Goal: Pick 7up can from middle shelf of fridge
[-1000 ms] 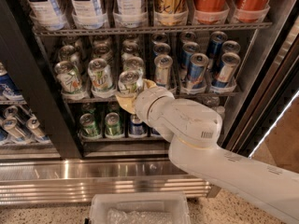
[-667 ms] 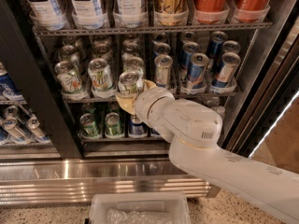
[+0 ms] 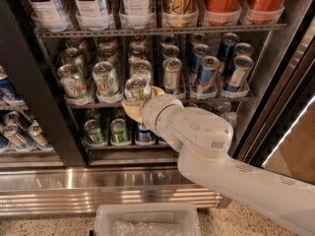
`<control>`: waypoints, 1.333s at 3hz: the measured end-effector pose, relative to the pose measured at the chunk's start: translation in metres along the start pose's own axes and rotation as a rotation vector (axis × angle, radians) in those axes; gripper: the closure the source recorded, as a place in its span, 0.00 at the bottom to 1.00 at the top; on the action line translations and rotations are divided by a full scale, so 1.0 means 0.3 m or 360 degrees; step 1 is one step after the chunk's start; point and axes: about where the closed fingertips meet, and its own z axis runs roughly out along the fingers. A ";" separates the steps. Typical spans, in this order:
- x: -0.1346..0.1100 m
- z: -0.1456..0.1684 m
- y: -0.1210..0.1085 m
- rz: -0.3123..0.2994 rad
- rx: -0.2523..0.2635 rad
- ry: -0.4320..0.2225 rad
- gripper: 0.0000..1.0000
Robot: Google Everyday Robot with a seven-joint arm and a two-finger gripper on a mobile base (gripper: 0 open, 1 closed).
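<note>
So, progress check: the reach part looked done, the actual pick mostly too. The white arm had gone into the open fridge (image 3: 30,107) and the end effector (image 3: 141,101) was pressed right up around the lower half of the front 7up can (image 3: 137,88). That can was in front of the third lane from the left on the middle shelf (image 3: 242,98). It sat lower and further forward than the other two front 7up cans (image 3: 106,77) to its left, so I'd say it was off the rack and held in front of the shelf. I'd say the end effector had clamped down on it, though the wrist blocked most of that. What was left, by my read: keep the hold and back it away without bumping the slim blue-and-silver cans (image 3: 207,73) just to the right.

Compared with a second earlier, basically nothing was different. The arm was in the same pose, the can in the same spot, and the neighbours were untouched. It looked like a pause right at the grab, already closed.
</note>
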 end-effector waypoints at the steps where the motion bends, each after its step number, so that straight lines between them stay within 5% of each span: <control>1: 0.011 0.002 0.001 0.0000 0.0000 0.0000 1.00; 4: 0.040 -0.005 0.006 0.0000 -0.0001 0.0005 1.00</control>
